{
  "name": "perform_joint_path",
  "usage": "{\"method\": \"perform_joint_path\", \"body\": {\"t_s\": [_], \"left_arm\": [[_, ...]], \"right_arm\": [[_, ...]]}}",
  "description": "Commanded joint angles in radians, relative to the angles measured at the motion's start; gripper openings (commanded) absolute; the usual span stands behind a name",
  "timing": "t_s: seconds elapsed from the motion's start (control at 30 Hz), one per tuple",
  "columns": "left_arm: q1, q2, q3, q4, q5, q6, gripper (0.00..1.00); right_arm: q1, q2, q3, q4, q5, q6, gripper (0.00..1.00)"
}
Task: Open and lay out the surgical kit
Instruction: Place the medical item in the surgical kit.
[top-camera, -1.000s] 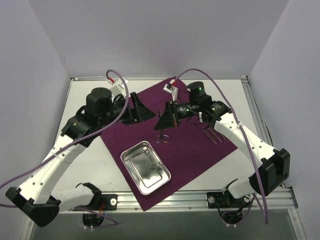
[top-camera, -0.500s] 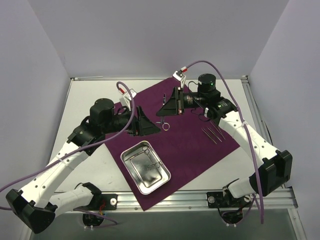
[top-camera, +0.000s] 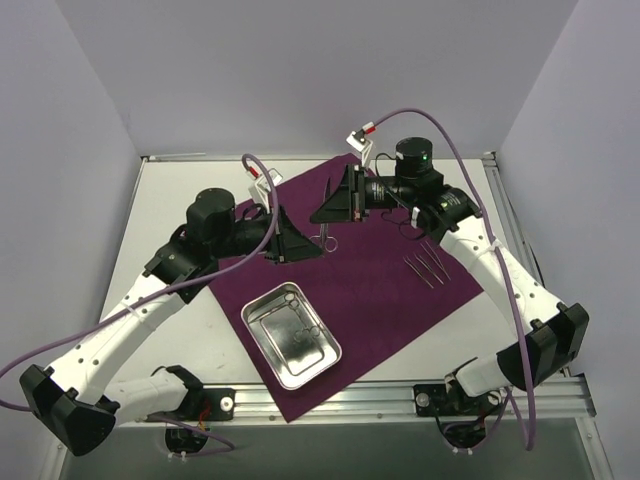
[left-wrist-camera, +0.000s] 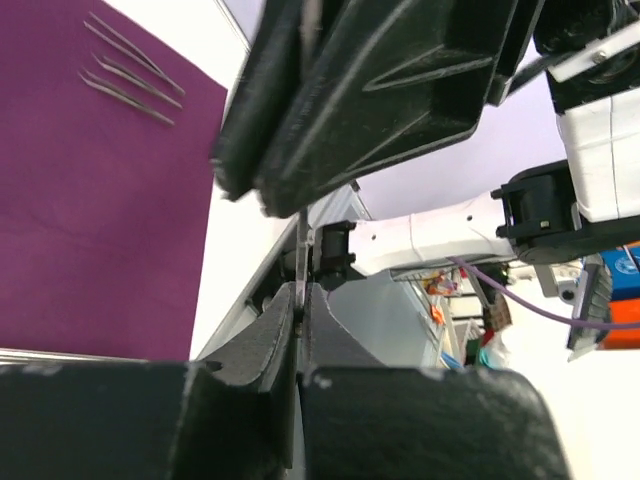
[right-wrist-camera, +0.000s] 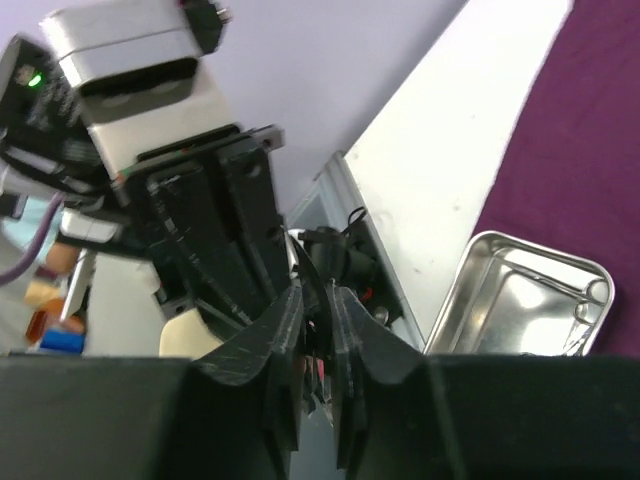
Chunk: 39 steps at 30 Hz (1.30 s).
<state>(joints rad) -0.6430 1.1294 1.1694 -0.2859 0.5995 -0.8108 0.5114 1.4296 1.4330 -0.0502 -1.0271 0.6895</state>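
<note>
The maroon cloth wrap (top-camera: 385, 295) lies spread flat on the table. The steel tray (top-camera: 262, 325) sits on its near part, with ring-handled instruments (top-camera: 306, 325) inside. My two grippers meet in the air above the middle of the cloth. A thin ring-handled instrument (top-camera: 326, 236) hangs between them. My left gripper (top-camera: 316, 250) (left-wrist-camera: 303, 290) is shut at its ring-handle end. My right gripper (top-camera: 316, 214) (right-wrist-camera: 318, 295) stands slightly open around the same instrument (right-wrist-camera: 312, 272), with a gap on both sides. The tray (right-wrist-camera: 480, 285) shows below it.
Three slim pointed instruments (top-camera: 425, 268) (left-wrist-camera: 130, 72) lie side by side on the right part of the cloth. White table (top-camera: 170, 200) shows to the left, with a metal rail (top-camera: 330, 395) along the near edge. Purple cables loop above both arms.
My left gripper has swung right to the instrument and shut on it. My right gripper, which carried the instrument up and back, has parted its jaws slightly.
</note>
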Motion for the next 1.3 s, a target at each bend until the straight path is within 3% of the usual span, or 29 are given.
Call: {"method": "perform_joint_path", "body": {"t_s": [0.0, 0.17, 0.23, 0.27, 0.37, 0.5, 0.67, 0.93, 1.27], "left_arm": [[-0.014, 0.003, 0.094, -0.045, -0.108, 0.033, 0.02], [-0.046, -0.006, 0.165, -0.173, -0.303, 0.082, 0.02], [-0.066, 0.0, 0.196, -0.22, -0.348, 0.093, 0.02], [-0.07, 0.003, 0.208, -0.232, -0.377, 0.104, 0.02], [-0.086, 0.024, 0.252, -0.282, -0.408, 0.113, 0.02], [-0.107, 0.044, 0.294, -0.335, -0.469, 0.131, 0.02], [-0.118, 0.066, 0.343, -0.441, -0.549, 0.136, 0.02], [-0.119, 0.095, 0.383, -0.507, -0.59, 0.147, 0.02], [-0.119, 0.087, 0.372, -0.487, -0.59, 0.144, 0.02]], "right_arm": [[0.027, 0.015, 0.112, -0.187, 0.135, -0.1, 0.18], [0.045, 0.04, 0.191, -0.318, 0.332, -0.074, 0.38], [0.061, 0.061, 0.234, -0.354, 0.379, -0.074, 0.61], [0.068, 0.074, 0.257, -0.382, 0.407, -0.082, 0.62], [0.105, 0.101, 0.316, -0.413, 0.482, -0.088, 0.61], [0.144, 0.135, 0.377, -0.473, 0.588, -0.117, 0.47], [0.187, 0.157, 0.446, -0.542, 0.686, -0.143, 0.39], [0.231, 0.201, 0.535, -0.628, 0.756, -0.169, 0.34], [0.248, 0.226, 0.538, -0.614, 0.713, -0.176, 0.25]]}}
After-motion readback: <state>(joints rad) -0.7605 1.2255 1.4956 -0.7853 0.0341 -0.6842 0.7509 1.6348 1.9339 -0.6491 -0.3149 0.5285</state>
